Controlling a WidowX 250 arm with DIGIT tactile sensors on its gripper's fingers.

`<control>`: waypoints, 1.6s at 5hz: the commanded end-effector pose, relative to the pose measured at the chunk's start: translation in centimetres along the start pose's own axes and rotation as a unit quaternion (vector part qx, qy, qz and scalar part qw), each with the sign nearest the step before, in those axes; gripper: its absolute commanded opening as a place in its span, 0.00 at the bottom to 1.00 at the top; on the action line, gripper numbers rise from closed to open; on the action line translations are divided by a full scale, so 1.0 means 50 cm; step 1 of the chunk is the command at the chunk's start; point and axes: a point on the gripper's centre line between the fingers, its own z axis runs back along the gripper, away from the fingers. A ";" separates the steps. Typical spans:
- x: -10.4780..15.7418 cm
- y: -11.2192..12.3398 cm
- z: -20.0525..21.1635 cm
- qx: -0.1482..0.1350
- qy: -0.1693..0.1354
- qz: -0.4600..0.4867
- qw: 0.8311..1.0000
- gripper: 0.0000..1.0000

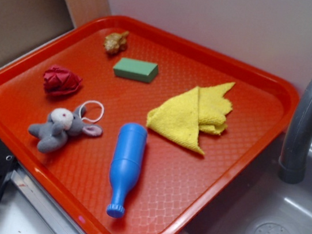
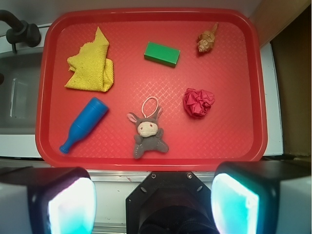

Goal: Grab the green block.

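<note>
The green block (image 1: 136,69) (image 2: 162,53) lies flat on the red tray (image 1: 243,158) (image 2: 229,136), toward its far side in the exterior view and near the top centre in the wrist view. My gripper (image 2: 153,202) hangs high above the tray's near edge, open, with nothing between its pale fingertips (image 2: 73,207). It does not show in the exterior view.
On the tray also lie a yellow cloth (image 1: 194,113) (image 2: 91,66), a blue bottle (image 1: 125,165) (image 2: 85,123), a grey plush animal (image 1: 61,128) (image 2: 148,131), a red crumpled ball (image 1: 61,80) (image 2: 198,101) and a tan toy (image 1: 115,41) (image 2: 207,39). A sink with a dark faucet (image 1: 311,110) stands beside the tray.
</note>
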 end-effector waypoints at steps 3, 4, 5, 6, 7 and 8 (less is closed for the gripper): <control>0.142 0.093 -0.026 0.095 -0.043 -0.160 0.982 1.00; 0.192 0.121 -0.046 0.127 -0.011 -0.245 0.961 1.00; 0.238 0.131 -0.095 0.182 0.034 -0.349 0.918 1.00; 0.276 0.111 -0.165 0.202 0.060 -0.445 0.870 1.00; 0.303 0.073 -0.249 0.182 0.088 -0.506 0.838 1.00; 0.308 0.018 -0.330 0.148 0.116 -0.562 0.805 1.00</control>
